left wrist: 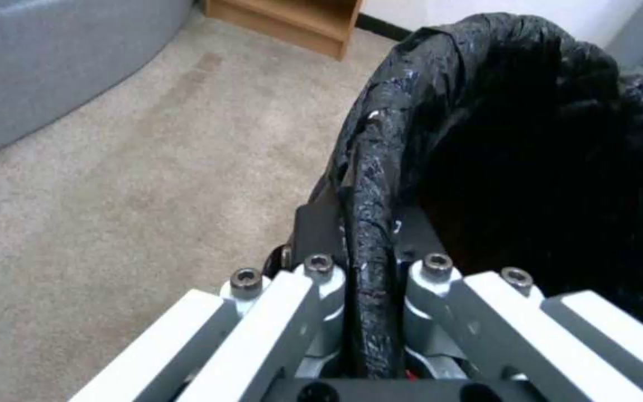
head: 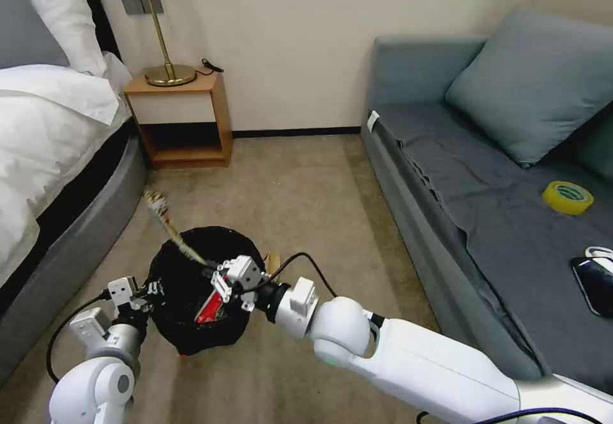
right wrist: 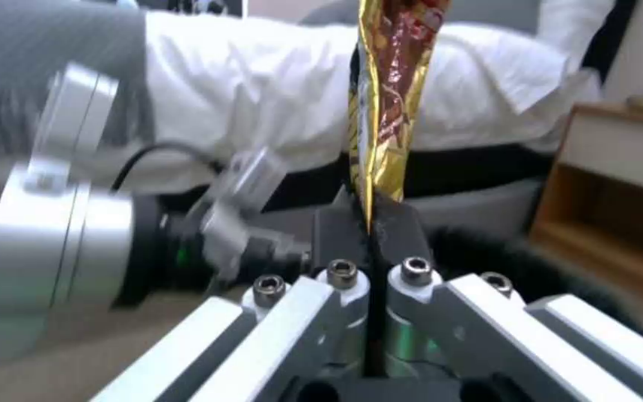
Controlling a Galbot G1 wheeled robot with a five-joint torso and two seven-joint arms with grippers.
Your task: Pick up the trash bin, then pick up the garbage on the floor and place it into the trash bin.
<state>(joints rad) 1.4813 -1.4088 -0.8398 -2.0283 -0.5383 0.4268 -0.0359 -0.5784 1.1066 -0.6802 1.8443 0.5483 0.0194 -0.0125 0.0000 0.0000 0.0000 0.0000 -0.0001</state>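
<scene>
The left gripper (head: 148, 291) pinches the bin's (head: 191, 264) near-left rim, holding it over the carpet (head: 300, 188). The right gripper (head: 211, 272), arm stretched across the bin mouth, clamps the narrow wrapper (head: 167, 221), which sticks upward.

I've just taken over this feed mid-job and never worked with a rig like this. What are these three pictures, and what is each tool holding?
You are looking at a two-armed wheeled robot in a bedroom. The wide picture comes from its head, looking down at the carpet. The other two come from cameras on its wrists, looking along each tool.

The left tool is shut on the rim of the trash bin, a small round bin lined with black plastic; the left wrist view shows that rim pinched between its fingers.

The right tool is above the bin's opening, shut on one end of a narrow gold snack wrapper.

On the sofa lie a yellow tape roll and a black phone, not part of the job.
</scene>
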